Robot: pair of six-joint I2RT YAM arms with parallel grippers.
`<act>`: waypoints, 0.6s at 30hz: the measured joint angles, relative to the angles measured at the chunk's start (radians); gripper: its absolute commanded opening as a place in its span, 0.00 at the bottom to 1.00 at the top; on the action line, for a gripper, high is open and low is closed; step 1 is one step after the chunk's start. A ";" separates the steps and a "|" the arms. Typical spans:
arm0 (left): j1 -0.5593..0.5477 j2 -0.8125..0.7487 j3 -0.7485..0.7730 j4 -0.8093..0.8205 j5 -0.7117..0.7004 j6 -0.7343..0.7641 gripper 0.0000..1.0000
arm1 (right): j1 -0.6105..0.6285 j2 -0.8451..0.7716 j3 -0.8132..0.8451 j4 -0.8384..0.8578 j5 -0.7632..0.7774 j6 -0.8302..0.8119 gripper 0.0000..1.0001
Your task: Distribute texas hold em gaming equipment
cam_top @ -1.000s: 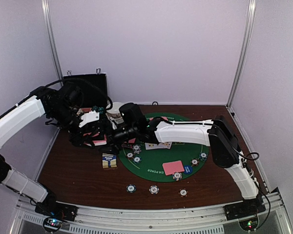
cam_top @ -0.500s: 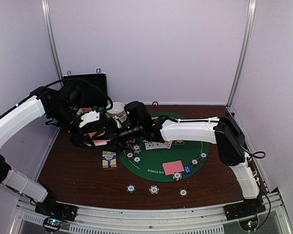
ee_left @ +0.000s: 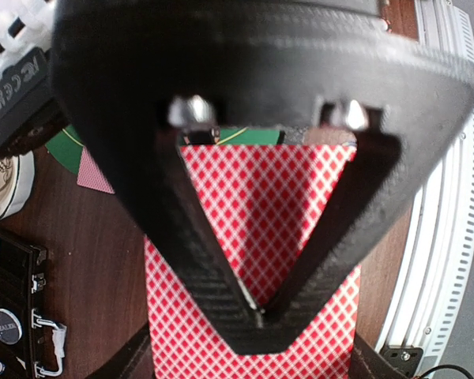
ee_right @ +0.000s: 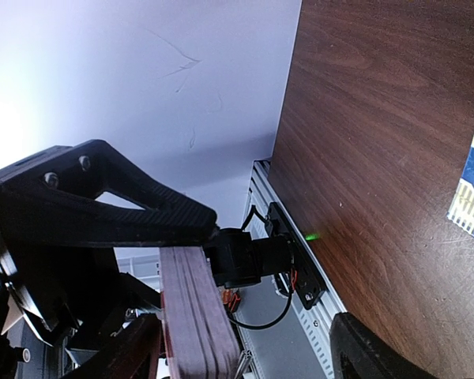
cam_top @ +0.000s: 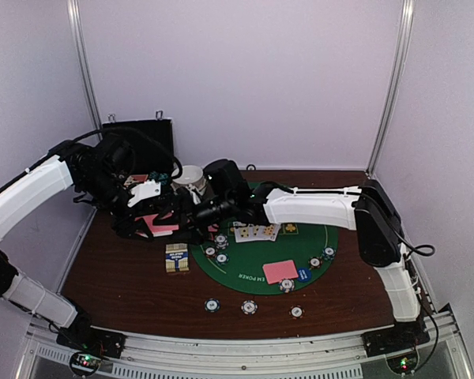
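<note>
In the left wrist view my left gripper [ee_left: 257, 317] is shut on a deck of pink-backed playing cards [ee_left: 253, 229], held above the brown table to the left of the green mat [cam_top: 253, 264]. My right gripper [cam_top: 183, 216] has reached across to that deck [cam_top: 159, 225]. In the right wrist view the deck's edge [ee_right: 196, 316] stands between the right gripper's [ee_right: 245, 351] open jaws, close to one finger [ee_right: 122, 355] and far from the other. A face-down card [cam_top: 280, 271], face-up cards [cam_top: 257, 231] and striped chips [cam_top: 221, 242] lie on the mat. Three chips [cam_top: 249, 306] sit by the front edge.
A card box [cam_top: 176, 259] lies just left of the mat. Behind the grippers stand a white bowl [cam_top: 189, 178] and an open black case [cam_top: 138, 136]. A blue button [cam_top: 302, 275] and more chips [cam_top: 321, 257] rest on the mat's right side.
My right arm has shifted slightly right, bringing its jaws around the deck and narrowing them slightly. The left arm and deck have stayed put.
</note>
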 measured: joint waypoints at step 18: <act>0.000 -0.001 -0.005 0.000 -0.003 0.001 0.00 | -0.028 -0.033 -0.031 -0.024 -0.010 -0.020 0.61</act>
